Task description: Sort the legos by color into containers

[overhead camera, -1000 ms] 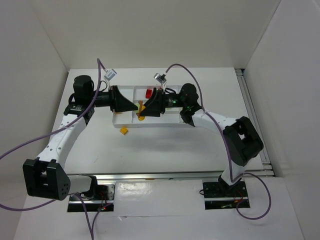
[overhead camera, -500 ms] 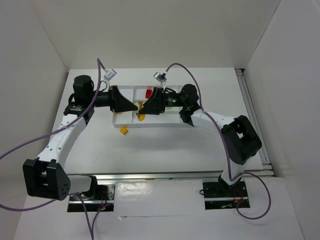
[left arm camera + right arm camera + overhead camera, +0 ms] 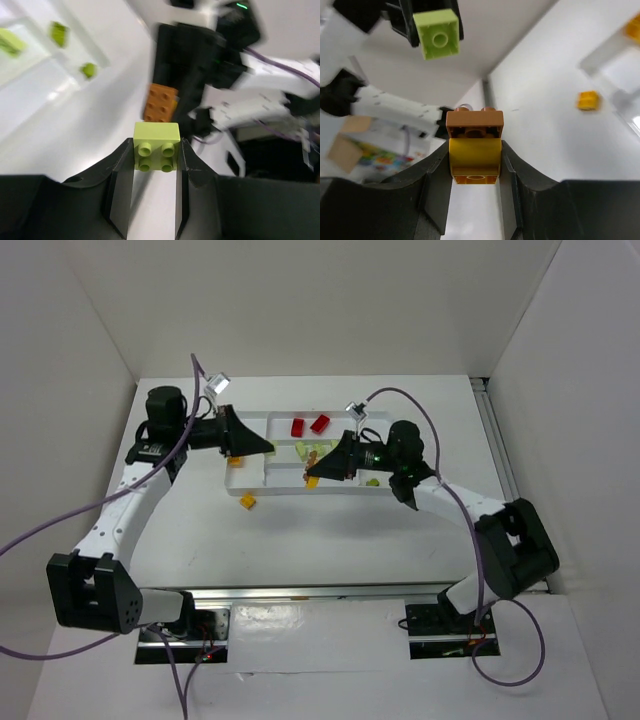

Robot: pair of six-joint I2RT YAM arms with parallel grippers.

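My left gripper (image 3: 266,448) (image 3: 156,152) is shut on a light green lego (image 3: 156,146) and holds it above the left part of the white tray (image 3: 290,488). My right gripper (image 3: 311,479) (image 3: 475,152) is shut on a yellow lego (image 3: 474,158) with an orange-brown lego (image 3: 475,123) stacked on its end, over the tray's middle. The two grippers face each other a short way apart. Two red legos (image 3: 297,426) lie in the far slot. Several light green legos (image 3: 306,449) lie in the middle slot. One yellow lego (image 3: 247,501) lies on the table in front of the tray.
An orange lego (image 3: 235,462) sits in the tray's left section. The left wrist view shows green legos (image 3: 59,31) in the tray. White walls enclose the table on three sides. Purple cables hang from both arms.
The grippers were joined tip to tip on one stack. They have pulled apart: the green lego stayed with the left gripper, the yellow and orange pair with the right, which moved right.
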